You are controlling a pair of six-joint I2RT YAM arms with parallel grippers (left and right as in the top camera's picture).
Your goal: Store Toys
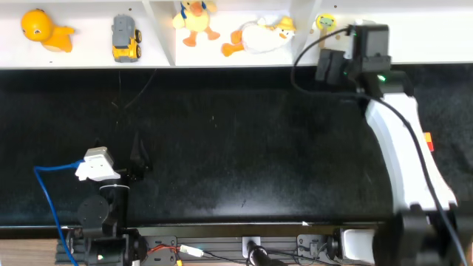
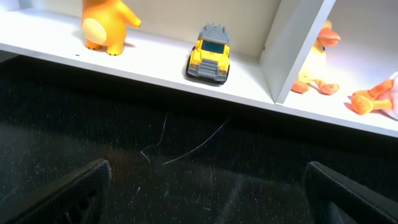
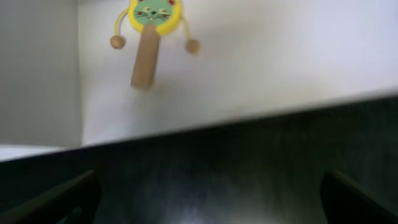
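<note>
A black table (image 1: 236,148) runs under both my left jaws and my right jaws. Beyond it, ahead of them, stands a white shelf (image 1: 222,60) split by upright dividers. Ahead of my left jaws, in the left compartment, a yellow truck (image 2: 209,53) stands on its wheels, with an orange duck figure (image 2: 107,25) nearby but apart. In the middle compartment a plush duck (image 1: 196,21) sits upright beside a second plush duck (image 1: 260,37) lying down. Ahead of my right jaws, a rattle drum (image 3: 148,43) lies flat near a divider.
</note>
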